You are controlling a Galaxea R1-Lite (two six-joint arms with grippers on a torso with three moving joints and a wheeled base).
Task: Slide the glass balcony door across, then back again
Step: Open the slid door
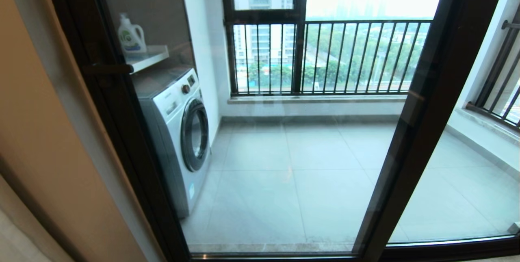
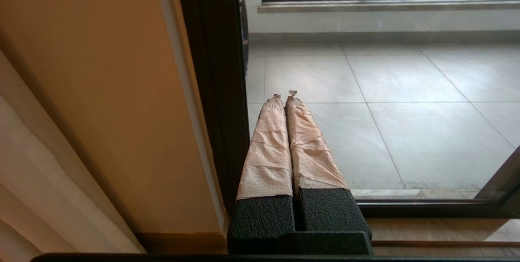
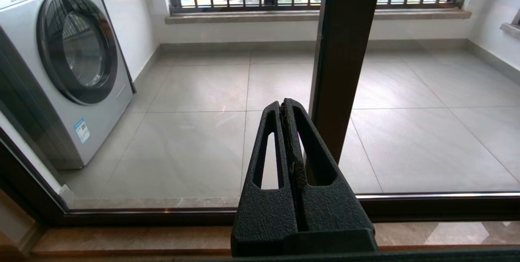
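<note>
The left tool (image 2: 284, 95) is seen nearest in its wrist view, its two tape-wrapped fingers (image 2: 270, 148) pressed together with nothing between them, pointed forward at the glass, just right of the dark door frame. The right tool (image 3: 285, 103) is likewise closed narrow and empty, held just before the glass, beside a dark upright (image 3: 345, 50) of the frame. Neither tool is seen in the head view.

The glass balcony door (image 1: 264, 152) fills the head view from about 9 o'clock to 3 o'clock, standing closed against the wall at the left; its protruding dark bar handle (image 1: 106, 69) is seen on the left upright at roughly 10 o'clock. A second dark-framed glass panel (image 1: 459, 180) lies at 4 o'clock.

Behind the glass, a front-loading washing machine (image 1: 178, 132) stands at 9 o'clock on the grey tiled floor (image 1: 292, 172); whether anything is inside its drum cannot be told. A white detergent bottle (image 1: 131, 36) is set on a shelf (image 1: 148, 58) above it. Black railing bars (image 1: 337, 57) are seen at 12 o'clock.
</note>
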